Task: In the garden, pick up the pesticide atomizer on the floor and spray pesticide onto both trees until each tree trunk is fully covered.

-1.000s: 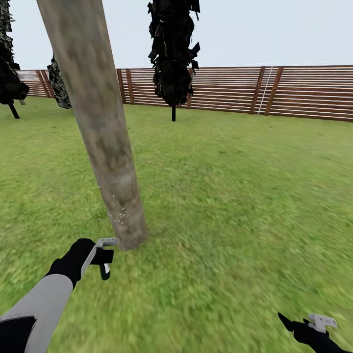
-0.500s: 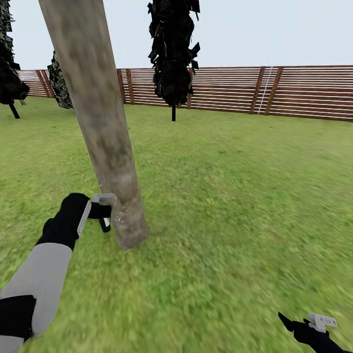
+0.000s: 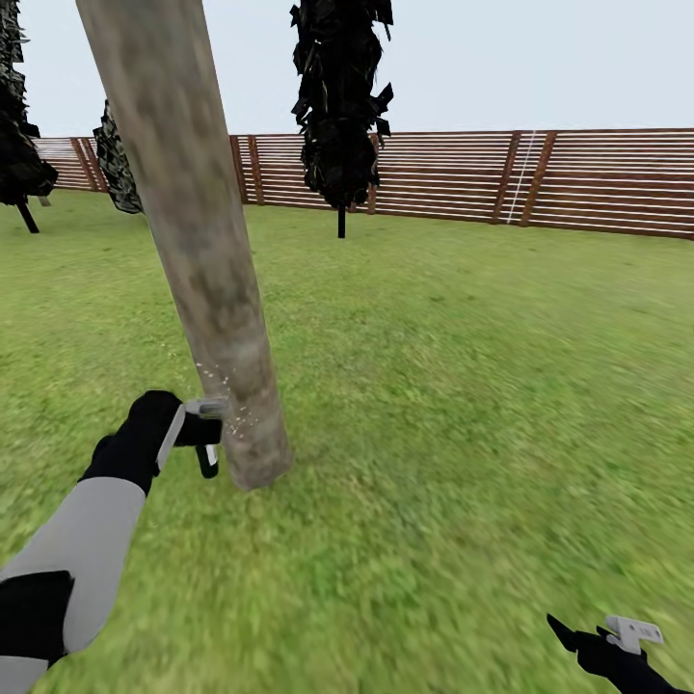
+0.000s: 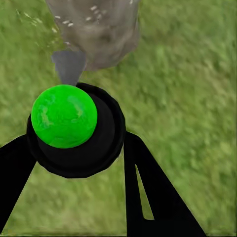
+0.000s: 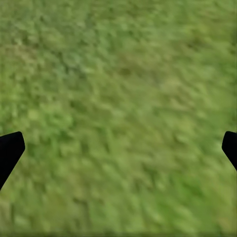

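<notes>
Left arm (image 3: 82,554): light grey forearm shell between black segments, ending in a rounded black wrist with a pale grey side strip. Left gripper (image 4: 74,163): flat matte-black tapered fingers (image 4: 148,197). Right gripper (image 3: 602,641): black pointed fingers, light grey bracket.

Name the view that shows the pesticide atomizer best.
Left wrist view: the pesticide atomizer sits close up between the left gripper's fingers, green spot visible. Head view shows it small, beside the tree trunk.

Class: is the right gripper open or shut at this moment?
Open. The right gripper's fingertips sit far apart at opposite picture edges, with grass between.
</notes>
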### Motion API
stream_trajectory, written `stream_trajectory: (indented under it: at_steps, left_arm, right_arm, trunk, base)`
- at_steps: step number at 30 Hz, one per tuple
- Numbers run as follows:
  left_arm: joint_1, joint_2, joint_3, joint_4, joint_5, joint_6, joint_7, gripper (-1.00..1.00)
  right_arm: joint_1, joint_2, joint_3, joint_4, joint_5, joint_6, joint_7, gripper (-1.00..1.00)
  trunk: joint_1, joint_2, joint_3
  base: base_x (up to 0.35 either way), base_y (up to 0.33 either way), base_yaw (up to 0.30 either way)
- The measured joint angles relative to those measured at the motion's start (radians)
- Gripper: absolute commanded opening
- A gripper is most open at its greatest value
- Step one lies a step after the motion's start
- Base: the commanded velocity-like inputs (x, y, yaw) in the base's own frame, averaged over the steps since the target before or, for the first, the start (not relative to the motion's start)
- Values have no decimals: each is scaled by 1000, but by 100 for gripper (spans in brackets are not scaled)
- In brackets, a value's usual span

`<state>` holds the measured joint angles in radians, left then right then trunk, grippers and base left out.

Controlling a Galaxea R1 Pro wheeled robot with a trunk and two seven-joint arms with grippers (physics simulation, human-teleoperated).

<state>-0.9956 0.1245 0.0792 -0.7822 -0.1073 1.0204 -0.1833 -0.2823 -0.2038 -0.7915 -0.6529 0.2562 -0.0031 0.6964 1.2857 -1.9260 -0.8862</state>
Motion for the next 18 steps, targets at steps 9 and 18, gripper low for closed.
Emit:
stream_trajectory:
  at_steps: [9,18]
  left_arm:
    - [-40,2,1,48,2,4,-70,-100]
    - [-143,9,-2,58,-3,6,-83,-100]
  right_arm:
    - [0,0,0,-1,0,0,0,100]
    - [0,0,0,-1,0,0,0,100]
  trunk:
    - [0,0,0]
    - [0,0,0]
  base:
    - [0,0,0]
    - [0,0,0]
